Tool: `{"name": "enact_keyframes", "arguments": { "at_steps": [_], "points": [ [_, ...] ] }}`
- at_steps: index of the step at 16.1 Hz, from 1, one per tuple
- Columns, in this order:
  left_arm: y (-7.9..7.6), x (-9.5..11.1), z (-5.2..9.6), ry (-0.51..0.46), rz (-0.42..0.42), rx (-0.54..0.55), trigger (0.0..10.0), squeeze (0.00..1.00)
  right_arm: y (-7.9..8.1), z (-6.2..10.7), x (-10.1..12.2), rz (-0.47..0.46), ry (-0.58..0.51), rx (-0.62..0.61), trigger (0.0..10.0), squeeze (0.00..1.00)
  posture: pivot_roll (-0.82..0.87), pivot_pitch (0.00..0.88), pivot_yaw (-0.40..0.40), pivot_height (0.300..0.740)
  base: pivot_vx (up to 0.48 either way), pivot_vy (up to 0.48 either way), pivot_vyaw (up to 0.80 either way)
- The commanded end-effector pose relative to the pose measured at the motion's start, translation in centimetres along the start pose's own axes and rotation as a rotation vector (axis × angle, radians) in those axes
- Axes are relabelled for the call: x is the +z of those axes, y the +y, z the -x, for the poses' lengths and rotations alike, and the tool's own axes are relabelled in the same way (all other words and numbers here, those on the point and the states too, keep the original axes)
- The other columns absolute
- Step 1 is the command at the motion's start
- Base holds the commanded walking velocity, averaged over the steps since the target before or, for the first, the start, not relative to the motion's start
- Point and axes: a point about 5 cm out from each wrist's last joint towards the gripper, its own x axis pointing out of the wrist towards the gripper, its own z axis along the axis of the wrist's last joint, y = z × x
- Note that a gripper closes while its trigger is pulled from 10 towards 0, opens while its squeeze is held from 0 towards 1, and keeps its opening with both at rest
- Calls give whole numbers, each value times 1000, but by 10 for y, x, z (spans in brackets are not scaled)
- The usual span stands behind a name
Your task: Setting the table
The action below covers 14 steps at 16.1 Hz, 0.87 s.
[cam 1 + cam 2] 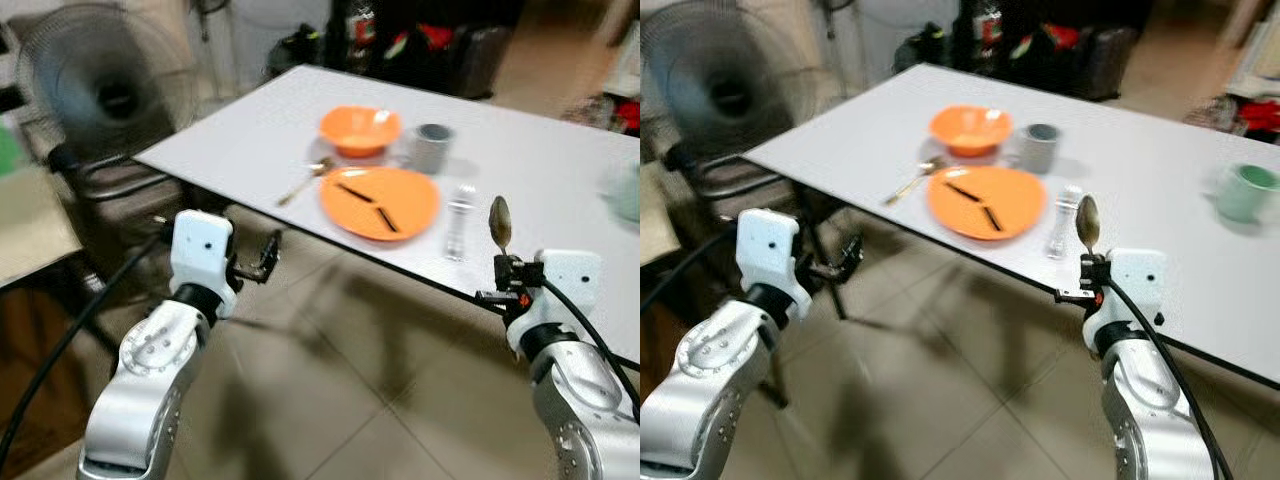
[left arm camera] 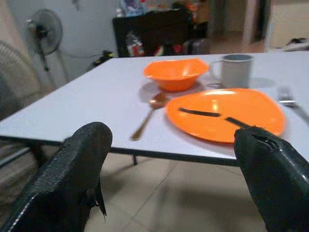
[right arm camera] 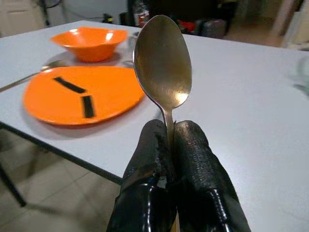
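A white table [image 1: 250,130] holds an orange plate [image 1: 380,202] with two black strips on it. Behind the plate are an orange bowl [image 1: 360,130] and a grey mug [image 1: 432,148]. A gold spoon [image 1: 305,180] lies left of the plate and a fork [image 1: 458,215] lies right of it. My right gripper [image 1: 505,272] hovers at the table's near edge, shut on the handle of a silver spoon [image 3: 162,63] that stands upright, bowl end up. My left gripper [image 1: 262,257] is open and holds nothing, raised above table height in front of the near edge, left of the plate.
A green mug [image 1: 1247,192] stands on the table's right side. A large standing fan [image 1: 105,90] and a metal chair frame [image 1: 110,175] are at the left. Dark bags [image 1: 420,45] sit beyond the far edge. Tiled floor [image 1: 340,380] lies below.
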Motion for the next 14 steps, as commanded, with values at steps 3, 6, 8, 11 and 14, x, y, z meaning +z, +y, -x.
{"name": "enact_keyframes", "arguments": {
  "at_steps": [3,6,8,11,14],
  "points": [
    [5,-1,0,5,6,10,10000,0,3,-3,4,-1,-11,14,10000,0,-79,21,13,740,0,0,-775],
    [5,-1,-1,3,14,0,10000,0,3,-3,6,11,-12,15,10000,0,-82,20,15,740,172,0,-779],
    [5,-1,-1,3,16,-2,10000,0,3,-5,8,22,-18,21,10000,0,-83,19,14,740,259,0,0],
    [5,-1,0,3,19,-4,10000,0,3,-9,11,36,-24,25,10000,0,-82,20,10,740,262,0,0],
    [7,-1,0,2,27,1,10000,0,3,-13,13,51,-24,36,10000,0,-80,18,10,740,279,0,0]
  ]
}}
